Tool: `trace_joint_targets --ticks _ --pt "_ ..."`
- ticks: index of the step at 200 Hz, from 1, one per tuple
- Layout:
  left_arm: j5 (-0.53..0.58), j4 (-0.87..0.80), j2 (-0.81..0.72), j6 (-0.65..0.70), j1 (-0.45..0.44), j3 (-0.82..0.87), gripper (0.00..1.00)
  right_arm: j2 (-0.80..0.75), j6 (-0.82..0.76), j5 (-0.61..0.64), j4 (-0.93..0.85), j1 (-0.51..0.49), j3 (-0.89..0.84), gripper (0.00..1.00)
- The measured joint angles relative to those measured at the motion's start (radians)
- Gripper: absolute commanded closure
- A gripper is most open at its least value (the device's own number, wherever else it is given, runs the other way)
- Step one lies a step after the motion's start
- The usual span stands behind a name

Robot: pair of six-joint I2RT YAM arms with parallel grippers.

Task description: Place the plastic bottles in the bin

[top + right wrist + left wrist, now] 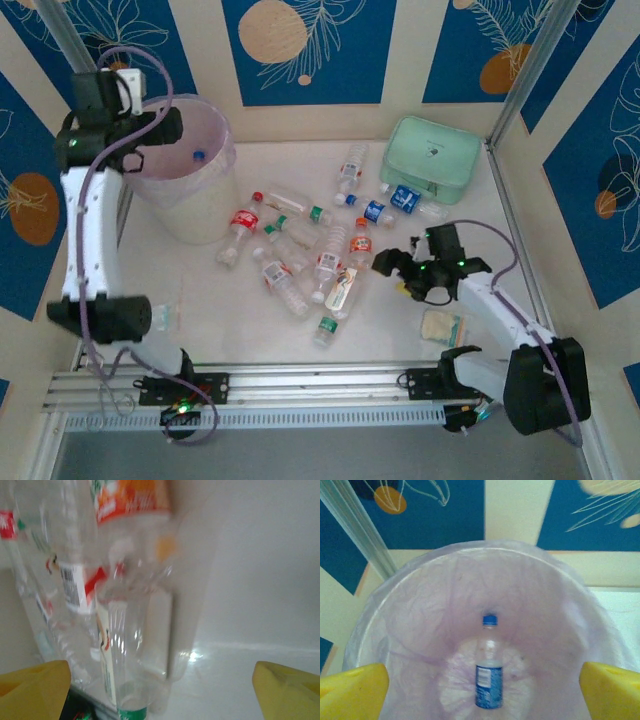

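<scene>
Bottles (125,630) blurred, overlapping, bin (485,547) rim cut off

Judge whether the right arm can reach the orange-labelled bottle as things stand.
Probably yes. The open right tool sits just right of the orange-labelled bottle, which lies at the pile's edge; only neighbouring bottles crowd it.

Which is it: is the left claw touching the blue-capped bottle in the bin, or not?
Apart. In the left wrist view the left claw is open, both yellow fingers well clear of the bottle lying on the bin floor.
</scene>
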State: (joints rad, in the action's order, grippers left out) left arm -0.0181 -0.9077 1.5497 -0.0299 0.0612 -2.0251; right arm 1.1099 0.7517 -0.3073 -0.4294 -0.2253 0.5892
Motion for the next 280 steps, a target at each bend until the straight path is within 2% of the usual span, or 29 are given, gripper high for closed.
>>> trace_joint_targets --ticks 28,43,66,80,97,121,155,176,220,250,280 --pt "-0.233 0.127 -0.293 -0.139 -0.029 0.323 0.08 0.089 0.048 -0.026 0.113 -0.106 -0.012 0.03" --pt "-0.276 0.171 -0.392 -0.183 -0.132 0.459 0.08 0.156 0.055 -0.039 0.145 -0.121 0.005 0.01" --pt "-0.287 0.229 -0.473 -0.246 -0.309 0.641 0.08 0.24 0.053 -0.038 0.172 -0.151 0.043 0.0" --pt "-0.268 0.248 -0.496 -0.286 -0.375 0.742 0.09 0.284 0.054 -0.035 0.179 -0.175 0.072 0.06" --pt "-0.24 0.249 -0.521 -0.327 -0.421 0.826 0.09 0.341 0.053 -0.035 0.199 -0.188 0.092 0.18" --pt "-0.216 0.292 -0.55 -0.382 -0.458 0.901 0.1 0.379 0.072 -0.037 0.21 -0.188 0.092 0.31" --pt "-0.212 0.475 -0.591 -0.522 -0.509 1.085 0.1 0.335 0.07 -0.015 0.176 -0.171 0.093 0.35" --pt "-0.177 0.521 -0.564 -0.559 -0.571 1.102 0.09 0.229 0.05 0.008 0.095 -0.116 0.096 0.39" --pt "-0.067 0.64 -0.52 -0.586 -0.71 1.102 0.08 -0.014 -0.018 -0.027 -0.023 0.139 0.12 0.5" --pt "-0.059 0.688 -0.398 -0.562 -0.804 1.044 0.04 -0.041 -0.058 -0.072 -0.07 0.192 0.177 0.54" --pt "-0.034 0.649 -0.235 -0.404 -0.966 0.892 0.02 -0.005 -0.077 -0.152 -0.082 0.205 0.215 0.57"
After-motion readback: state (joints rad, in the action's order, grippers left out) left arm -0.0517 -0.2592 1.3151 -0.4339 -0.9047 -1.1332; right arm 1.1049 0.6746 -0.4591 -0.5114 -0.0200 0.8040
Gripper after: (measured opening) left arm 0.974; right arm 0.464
